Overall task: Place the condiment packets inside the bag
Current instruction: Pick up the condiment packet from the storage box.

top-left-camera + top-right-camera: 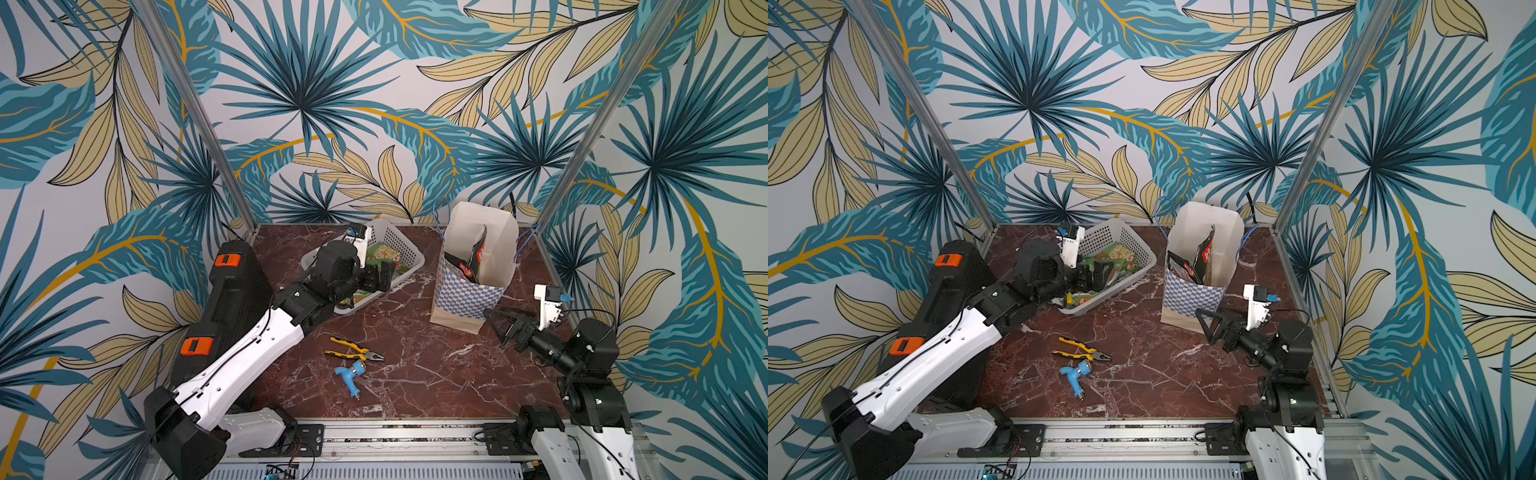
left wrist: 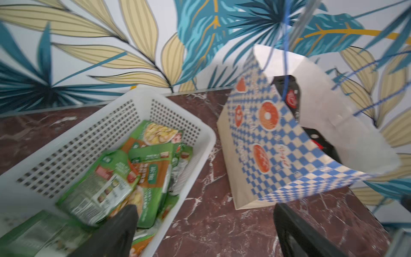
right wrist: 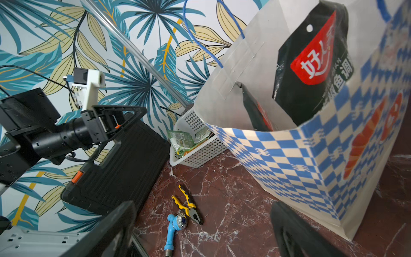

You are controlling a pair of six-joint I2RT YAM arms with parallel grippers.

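Observation:
The bag (image 1: 457,299) (image 1: 1187,295) stands open at the back right of the table. Dark condiment packets (image 1: 473,259) (image 3: 311,66) with a red logo stick up inside it. Several green and orange condiment packets (image 1: 1117,257) (image 2: 133,173) lie in a white perforated basket (image 1: 399,241) (image 2: 89,138) to the bag's left. My left gripper (image 1: 381,277) (image 2: 204,229) hangs open and empty over the basket's edge nearest the bag. One of its fingers (image 2: 115,229) is above the packets. My right gripper (image 1: 494,324) (image 3: 204,231) is open and empty beside the bag's near corner.
Yellow-handled pliers (image 1: 353,351) (image 3: 189,207) and a blue hose nozzle (image 1: 351,374) (image 3: 175,227) lie on the marble top in front of the basket. A black tool case (image 1: 232,299) leans at the left wall. Metal posts and patterned walls close in the back and sides.

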